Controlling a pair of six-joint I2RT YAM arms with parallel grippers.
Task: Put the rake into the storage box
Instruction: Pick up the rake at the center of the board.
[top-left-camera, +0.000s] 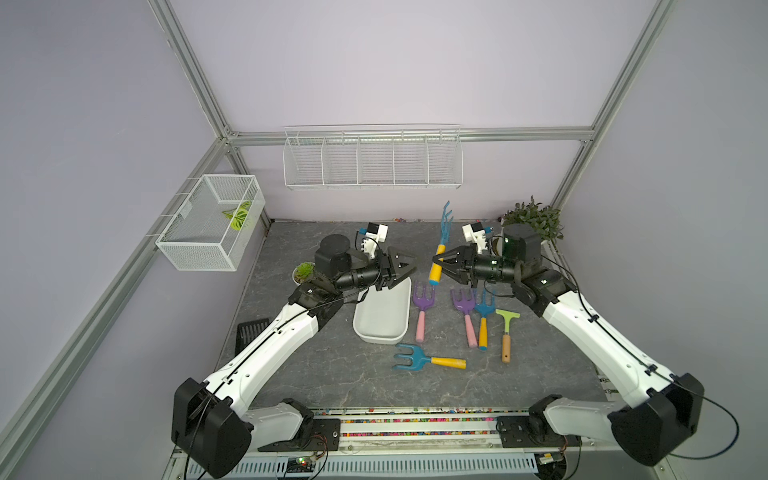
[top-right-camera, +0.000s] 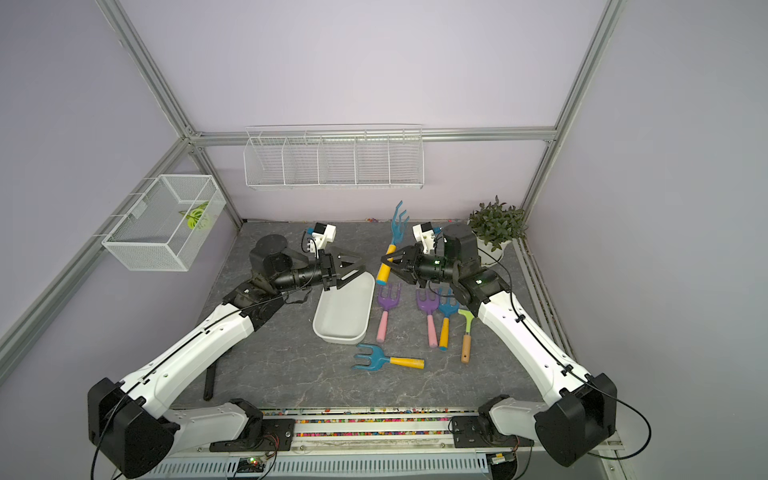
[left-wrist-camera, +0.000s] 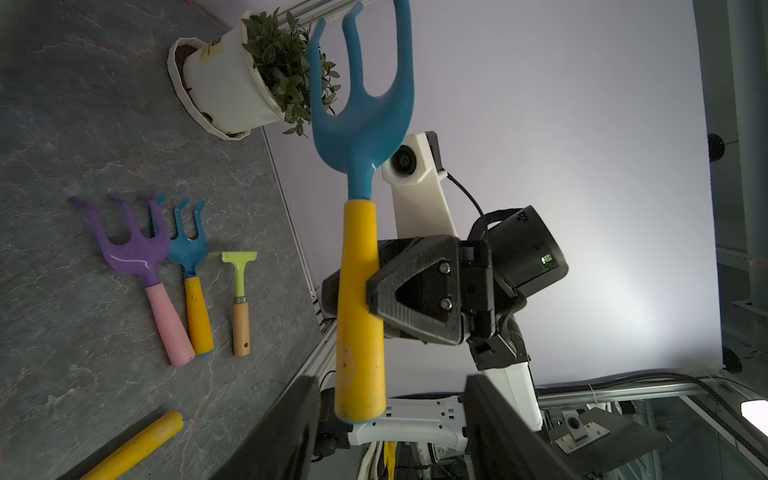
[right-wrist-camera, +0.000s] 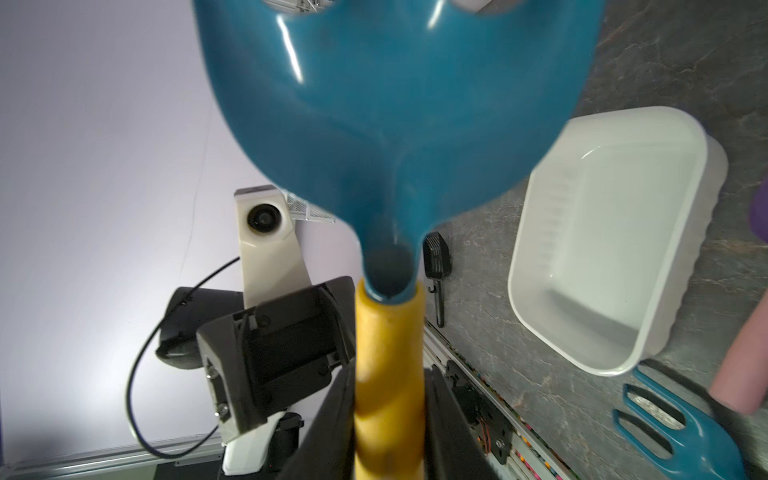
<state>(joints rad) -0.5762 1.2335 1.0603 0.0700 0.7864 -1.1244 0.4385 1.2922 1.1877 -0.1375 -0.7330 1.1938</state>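
While the rake is held nearly upright in the air, tines up, its yellow handle is clamped by the right gripper, jaws closed tight on it. The left gripper is seen just beside the handle but apart from it, jaws parted and nothing gripped. The box is seen on the table, its far end under the left gripper. The rake is outside the box, and a purple rake lies just beside the box.

Left gripper overhangs the far end of the storage box; rest unobstructed.
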